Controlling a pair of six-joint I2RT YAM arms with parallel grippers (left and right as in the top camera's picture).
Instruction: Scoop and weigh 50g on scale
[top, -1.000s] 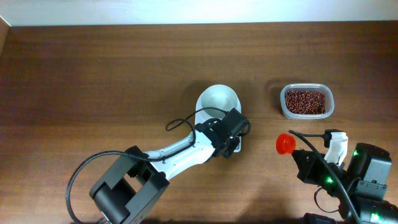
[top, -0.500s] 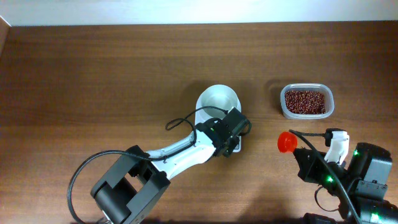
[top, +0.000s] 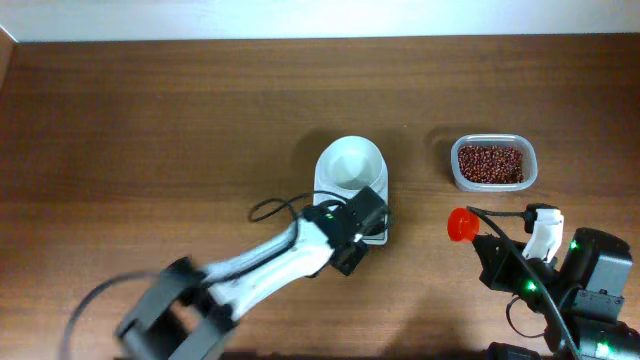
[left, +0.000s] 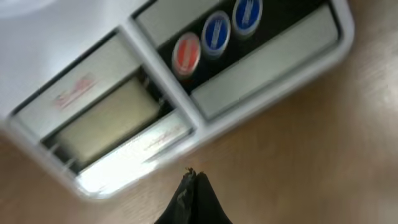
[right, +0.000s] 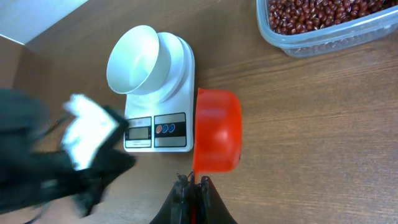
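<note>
**Scoop in hand, bowl bare: the weighing has not begun**

**Overhead.** The scale (top: 352, 172) stands near the middle of the wooden table (top: 150, 120), and its round bowl (top: 350, 160) is white and empty. The left gripper (top: 362, 218) reaches in from the lower left over the scale's front end. Well apart to the right, a clear tub (top: 452, 165) holds the beans (top: 491, 164) in one full heap. The right gripper (top: 478, 242) hovers below the tub, off to the scale's right, with a red scoop (top: 460, 226) at its tip.

**Left wrist.** The view is blurred. The left claw's fingertips (left: 193, 202) are pressed together into one dark point above bare wood, just off the scale's front edge and not touching it. The display (left: 109, 118) is pale and no digits can be read. Beside it sit a red button (left: 186, 51) and two blue ones.

**Right wrist.** The right claw's fingers close to a tight point at the scoop's near rim. The handle is hidden, but the scoop hangs clear of the table ahead of them, so it looks clamped. No beans show in it. The bowl is empty here too, and the tub of beans sits at the upper right corner.

**Progress.** Only the preparation looks done: the scoop is picked up, and the left arm is at the control panel, probably for switching on or zeroing. Left to do are dipping the scoop into the tub, tipping beans into the bowl, and repeating until the scale reads fifty grams.
</note>
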